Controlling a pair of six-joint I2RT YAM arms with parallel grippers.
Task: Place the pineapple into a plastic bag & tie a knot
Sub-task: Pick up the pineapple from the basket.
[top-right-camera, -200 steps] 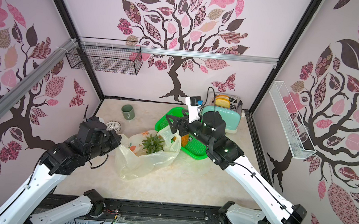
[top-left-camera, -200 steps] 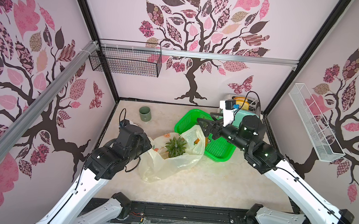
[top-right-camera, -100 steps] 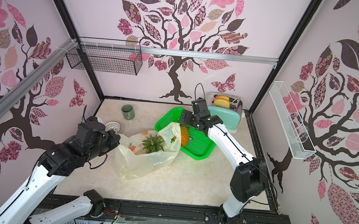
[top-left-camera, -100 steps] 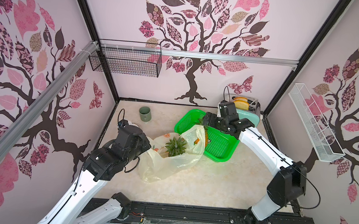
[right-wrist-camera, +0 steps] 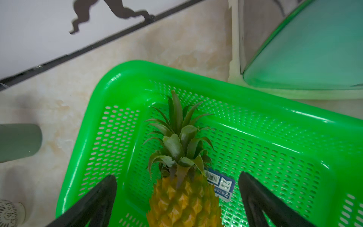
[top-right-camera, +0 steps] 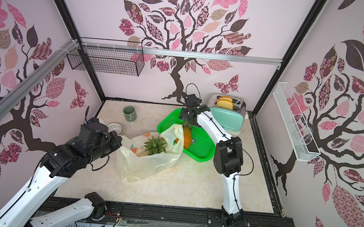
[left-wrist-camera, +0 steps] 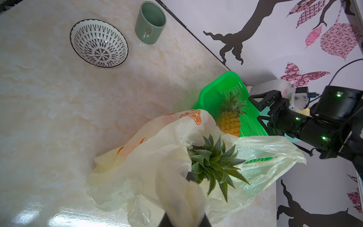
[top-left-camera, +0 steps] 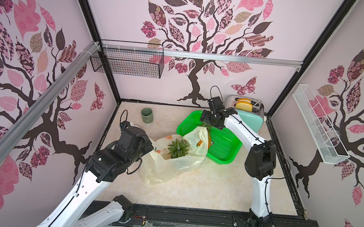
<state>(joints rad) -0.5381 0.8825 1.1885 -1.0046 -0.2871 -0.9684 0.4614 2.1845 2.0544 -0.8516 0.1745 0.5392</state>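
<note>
Marbled beige tabletop point(top-left-camera: 214, 186), enclosed by walls papered with pink tree patterns.

Top views: a large translucent pale-yellow plastic bag point(top-left-camera: 171, 165) lies crumpled at centre frame with its mouth open. A spiky green pineapple crown point(top-left-camera: 178, 147) stands out of it. Immediately right of the bag and touching its film, a bright green perforated plastic basket point(top-left-camera: 223, 146) holds a yellow pineapple point(top-right-camera: 186, 136), which lies on the basket floor partly behind the bag. The right claw point(top-right-camera: 187, 117) hangs over the basket's far end. A mint-green toaster point(top-left-camera: 248, 116) stands at upper right of the tabletop, and a grey-green ceramic cup point(top-left-camera: 147, 115) at upper left.

Left wrist view: the left claw point(left-wrist-camera: 182, 188) is pressed together on a fold of bag film, which drapes over its fingers. The pineapple crown sits just beyond. A black-and-white patterned ceramic bowl point(left-wrist-camera: 99, 43) stands near the cup, well apart from the bag.

Right wrist view: the right claw's fingers are spread wide on either side of the yellow pineapple, with green mesh showing between each finger and the fruit. A blue-and-white barcode label point(right-wrist-camera: 220, 184) lies beside the fruit.
</note>
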